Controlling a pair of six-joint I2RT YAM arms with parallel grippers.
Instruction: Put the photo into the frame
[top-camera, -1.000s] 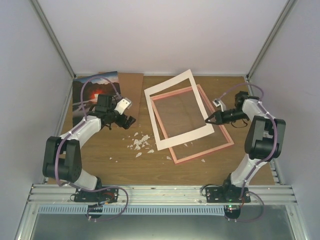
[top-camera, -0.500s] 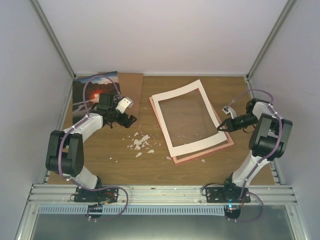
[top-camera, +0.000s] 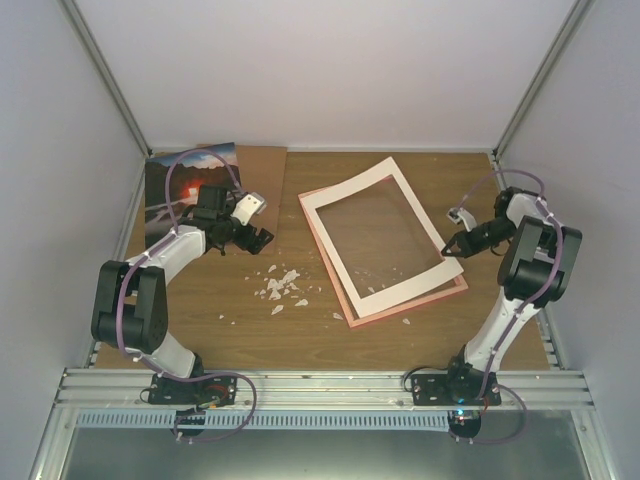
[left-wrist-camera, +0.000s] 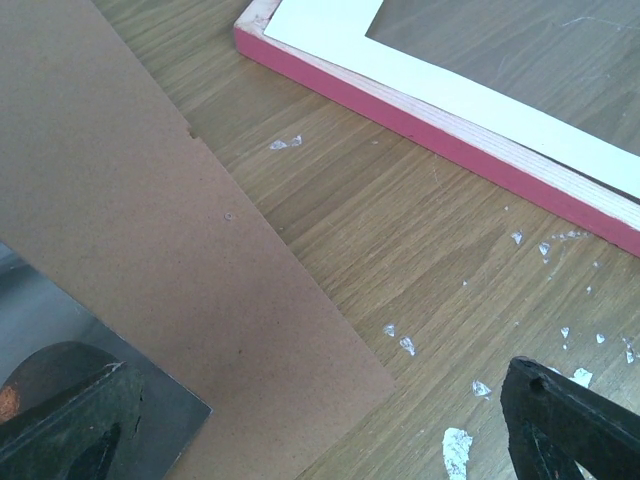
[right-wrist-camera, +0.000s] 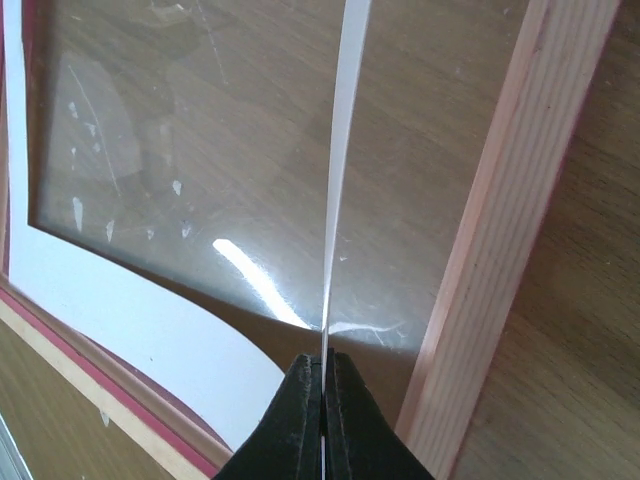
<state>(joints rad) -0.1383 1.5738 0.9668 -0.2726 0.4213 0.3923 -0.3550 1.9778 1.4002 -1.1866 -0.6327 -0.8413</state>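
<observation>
From above, we see the pink frame (top-camera: 412, 299) lying flat on the table (top-camera: 300, 335), with a white mat (top-camera: 327, 240) laid over it slightly askew, so pink shows along the near and left sides. The right gripper (top-camera: 447, 247) is at the frame's right edge, clamped on the mat's rim. The photo (top-camera: 185, 180) lies well to the left of the frame, in the far corner, and a brown backing board (top-camera: 262, 165) pokes out from under it on the frame's side. The left gripper (top-camera: 262, 240) hangs between photo and frame, above scattered white flakes (top-camera: 281, 285) just left of the frame. In the left wrist view, its two dark fingers (left-wrist-camera: 570, 430) stand wide apart with nothing between them. The board fills the left, a grey corner of the photo rests on it, and the frame's pink edge crosses the upper right under the mat. In the right wrist view, the fingertips are pinched tight on the mat, which we see edge-on as a thin white line rising above the clear pane (right-wrist-camera: 200, 130). The frame's pale side rail runs just to the right.
</observation>
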